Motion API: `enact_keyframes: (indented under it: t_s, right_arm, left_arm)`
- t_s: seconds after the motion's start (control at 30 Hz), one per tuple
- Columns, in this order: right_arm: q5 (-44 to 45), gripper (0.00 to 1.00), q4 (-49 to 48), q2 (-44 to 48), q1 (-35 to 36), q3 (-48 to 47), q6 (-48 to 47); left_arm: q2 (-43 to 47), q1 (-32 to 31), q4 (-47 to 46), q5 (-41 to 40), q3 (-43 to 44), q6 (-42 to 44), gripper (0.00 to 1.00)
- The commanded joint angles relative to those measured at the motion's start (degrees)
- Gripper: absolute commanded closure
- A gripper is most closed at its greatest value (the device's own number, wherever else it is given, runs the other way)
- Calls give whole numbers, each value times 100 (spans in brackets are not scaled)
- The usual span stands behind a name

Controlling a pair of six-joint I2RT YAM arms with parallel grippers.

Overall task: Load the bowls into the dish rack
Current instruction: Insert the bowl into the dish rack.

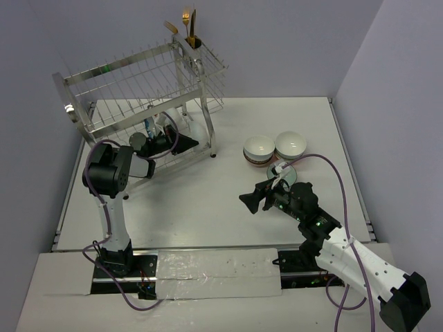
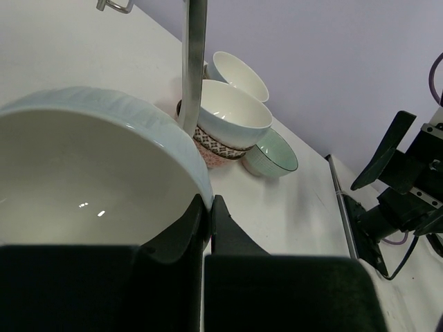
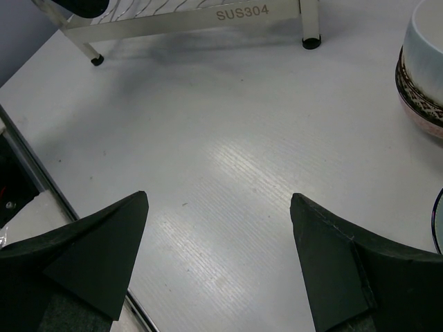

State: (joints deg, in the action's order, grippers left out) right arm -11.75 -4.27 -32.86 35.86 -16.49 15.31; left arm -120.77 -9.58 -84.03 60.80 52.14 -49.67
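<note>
Placement step: the left fingers (image 2: 176,238), closed tight on the rim of a pale blue bowl (image 2: 90,159), hold it at the lower tier of the dish rack (image 1: 138,83). The right fingers (image 3: 104,242) stand wide apart and empty above the surface (image 3: 228,138), near the remaining bowls (image 1: 275,149). The next move probably calls for seating the bowl between tines before release.

Left hand (image 2: 208,205) clamped shut, extended forward; right hand (image 3: 218,197) gaping wide, tilted down

Black-and-white arms (image 1: 114,223), purple cables (image 1: 320,156)
</note>
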Motion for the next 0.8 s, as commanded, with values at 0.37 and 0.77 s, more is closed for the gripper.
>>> enact_keyframes:
  t_s: [0.37, 0.77]
  right_arm:
    - [-73, 9, -302, -89, 97, -214, -63]
    - [-73, 9, -311, -177, 123, -232, -81]
  left_arm:
    - [-509, -8, -2285, 547, 200, -552, 100]
    - [-729, 71, -2285, 460, 420, -799, 99]
